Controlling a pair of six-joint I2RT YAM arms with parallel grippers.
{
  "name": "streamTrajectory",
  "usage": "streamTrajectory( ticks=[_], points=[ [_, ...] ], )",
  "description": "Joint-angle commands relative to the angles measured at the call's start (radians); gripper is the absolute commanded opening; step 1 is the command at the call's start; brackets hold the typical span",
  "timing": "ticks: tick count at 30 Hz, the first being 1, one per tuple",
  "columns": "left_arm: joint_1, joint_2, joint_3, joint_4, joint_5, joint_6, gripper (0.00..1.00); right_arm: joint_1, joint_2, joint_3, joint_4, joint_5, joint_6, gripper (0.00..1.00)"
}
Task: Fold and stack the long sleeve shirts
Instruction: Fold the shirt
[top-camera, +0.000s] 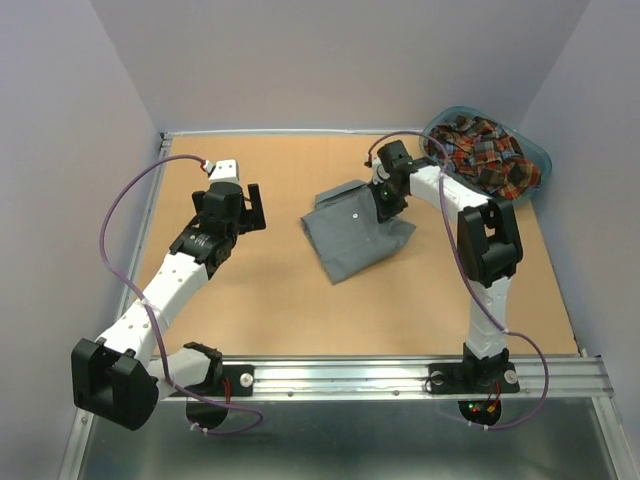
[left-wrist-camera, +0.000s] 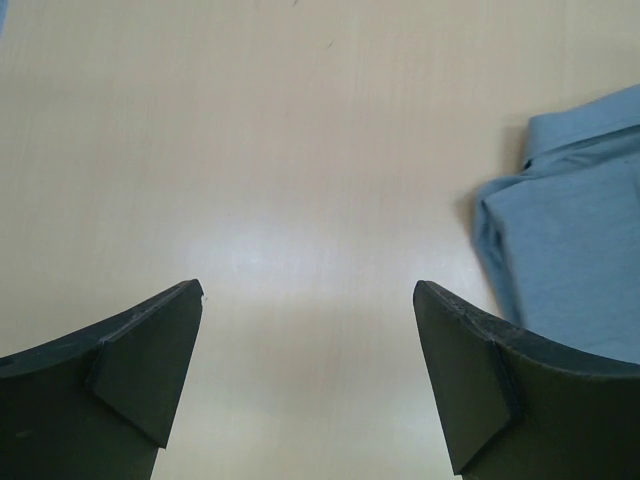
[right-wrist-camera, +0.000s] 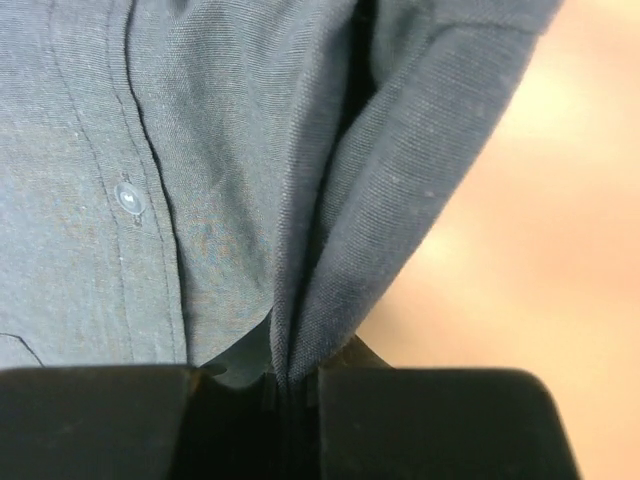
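We are folding the grey shirt (top-camera: 350, 235) at mid-bench; right gripper (right-wrist-camera: 295, 385) clamped on its edge, left gripper (left-wrist-camera: 310, 300) wide apart, empty; next we'd likely carry that edge across; plaid shirt (top-camera: 485, 152) sits in the far-right basket (top-camera: 545, 165).

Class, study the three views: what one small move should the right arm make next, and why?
Probably the right gripper should draw its pinched fold across the grey shirt and lay it flat. Its jaws are shut on a doubled edge, the shirt lies only partly folded on the table, and the left gripper stands open beside it, holding nothing.
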Motion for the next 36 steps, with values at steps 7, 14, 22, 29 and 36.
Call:
streamTrajectory(
  ticks=[7, 14, 22, 29, 36],
  points=[
    [0.004, -0.087, -0.019, 0.026, -0.060, 0.006, 0.98, -0.004, -0.006, 0.427, -0.343, 0.582, -0.314, 0.01],
    [0.005, -0.083, -0.024, 0.030, -0.099, 0.000, 0.98, -0.001, 0.014, 0.561, -0.205, 1.166, -0.441, 0.00],
    [0.014, -0.078, -0.024, 0.032, -0.094, -0.006, 0.98, 0.077, -0.004, 0.420, 0.027, 1.400, -0.604, 0.01],
    [0.020, -0.090, -0.029, 0.037, -0.095, -0.009, 0.98, 0.201, 0.155, 0.200, 0.025, 1.408, -0.458, 0.01],
    [0.030, -0.098, -0.026, 0.037, -0.097, -0.013, 0.98, 0.400, 0.261, 0.186, -0.024, 1.305, -0.329, 0.01]
  ],
)
